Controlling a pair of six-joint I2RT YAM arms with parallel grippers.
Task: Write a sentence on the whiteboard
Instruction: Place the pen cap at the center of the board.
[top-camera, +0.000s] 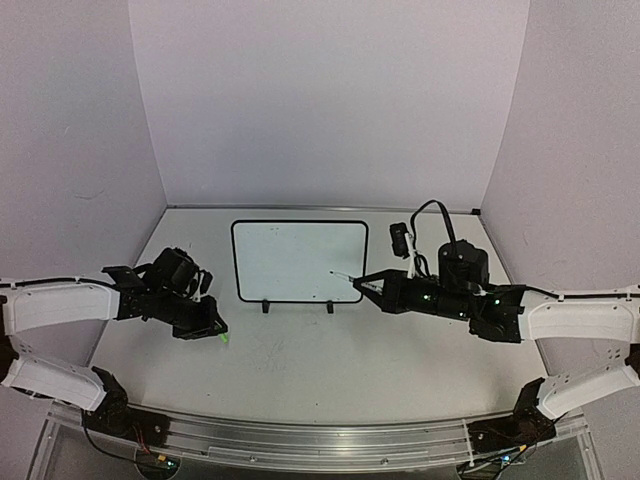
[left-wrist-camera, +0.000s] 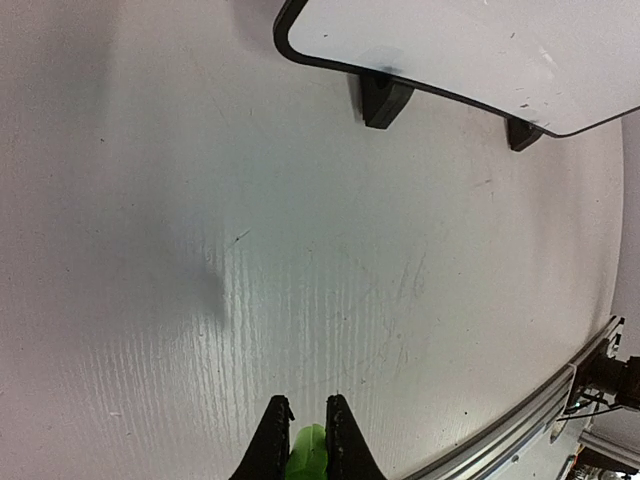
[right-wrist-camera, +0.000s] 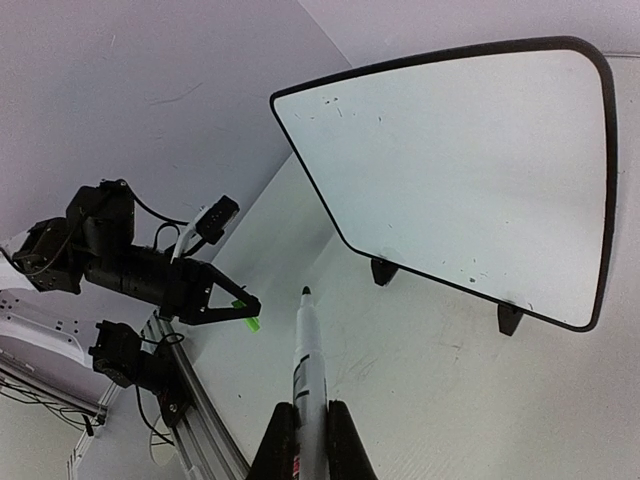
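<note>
On the table (top-camera: 300, 375), the blank whiteboard (top-camera: 290, 260) stands upright. Our right claw (right-wrist-camera: 310, 440) clamps a marker (right-wrist-camera: 306, 350), tip near the board; our left claw (left-wrist-camera: 306, 440) pinches a green cap (left-wrist-camera: 306, 458). Pressing too hard, we fear, could topple the board.

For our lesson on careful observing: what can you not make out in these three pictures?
Left wrist view: the green object is cut off by the bottom edge, pinched in the left gripper; identity unclear.
Right wrist view: the marker has its rear end hidden in the right gripper.
Same view: specks on the whiteboard, too small to read.
</note>
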